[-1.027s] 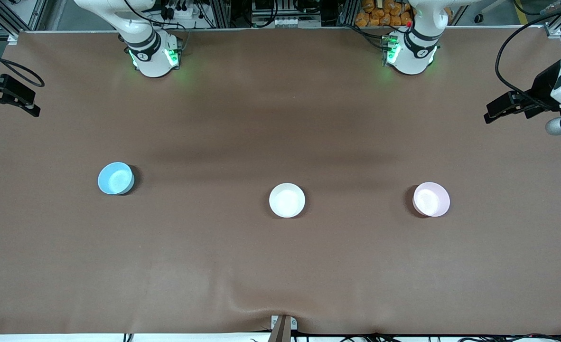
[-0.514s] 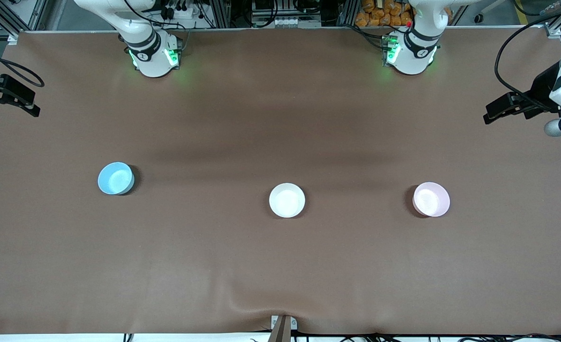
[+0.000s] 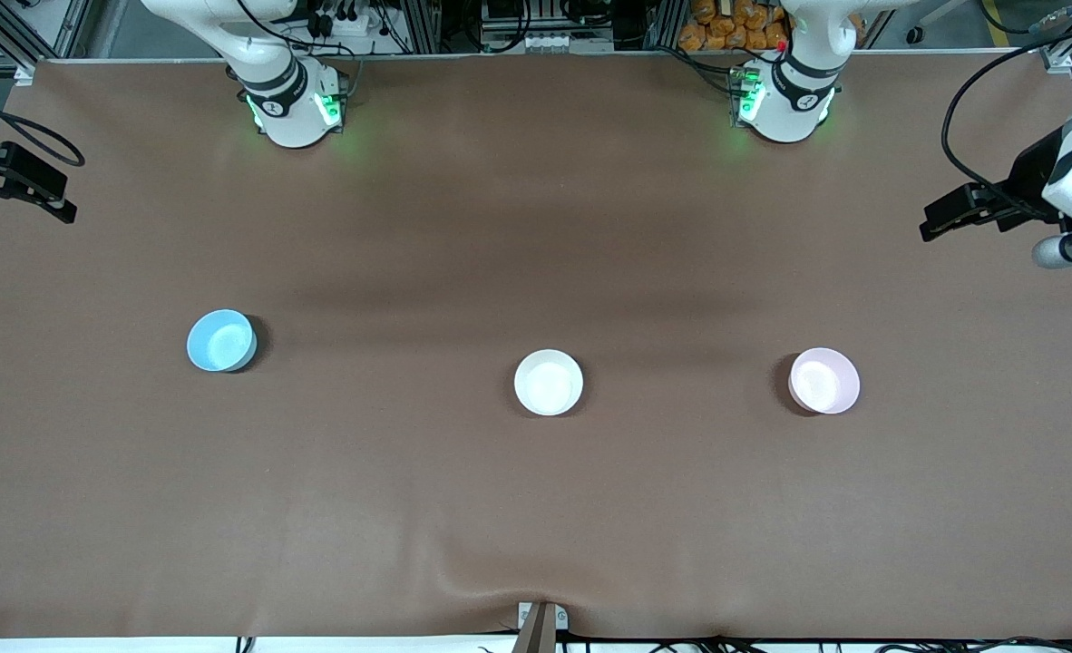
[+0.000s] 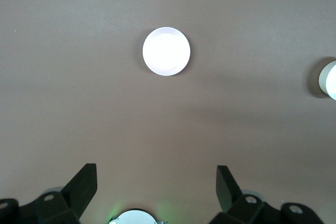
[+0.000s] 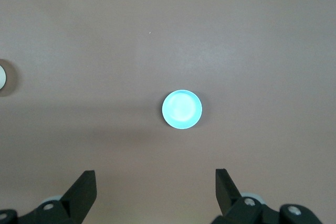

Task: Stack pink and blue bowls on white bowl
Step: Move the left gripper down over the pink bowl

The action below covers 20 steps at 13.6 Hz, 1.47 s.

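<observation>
Three bowls sit apart mid-tabletop — blue bowl (image 3: 221,340) toward the right arm's end, white bowl (image 3: 549,383) central, pink bowl (image 3: 824,381) toward the left arm's. Your left gripper (image 4: 156,192) and right gripper (image 5: 155,195) hang high, jaws spread, empty — glossy rims could slip a pinch.

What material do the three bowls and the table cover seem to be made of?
Blue bowl, white bowl, pink bowl: probably glazed ceramic or hard plastic, smooth and slightly shiny inside. Table cover: a soft matte brown sheet, wrinkled at its near edge.
</observation>
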Motion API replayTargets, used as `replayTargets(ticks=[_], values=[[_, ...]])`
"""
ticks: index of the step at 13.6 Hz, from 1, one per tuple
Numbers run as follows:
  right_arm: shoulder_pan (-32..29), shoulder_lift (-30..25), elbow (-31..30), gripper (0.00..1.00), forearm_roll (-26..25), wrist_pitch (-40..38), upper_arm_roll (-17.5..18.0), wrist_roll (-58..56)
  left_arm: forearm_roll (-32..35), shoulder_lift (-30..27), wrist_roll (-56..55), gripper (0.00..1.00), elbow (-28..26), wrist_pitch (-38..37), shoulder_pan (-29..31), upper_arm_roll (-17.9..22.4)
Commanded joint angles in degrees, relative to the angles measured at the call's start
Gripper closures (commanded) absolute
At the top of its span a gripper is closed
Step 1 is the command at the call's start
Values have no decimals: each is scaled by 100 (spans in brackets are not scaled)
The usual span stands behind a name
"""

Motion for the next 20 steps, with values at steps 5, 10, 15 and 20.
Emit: replayTargets(ticks=[5,10,15,20], values=[[-2,-3,7,0,-85,25,16,84,362,715,85,0,-238,818,38,4],[-10,-3,7,0,-76,25,16,84,362,899,85,0,-1239,2223,90,48],[42,-3,7,0,-41,-2,24,84,362,1320,94,0,-1944,3588,249,39],[51,-12,16,0,-6,-2,33,84,168,2199,103,0,-1865,4158,548,13]])
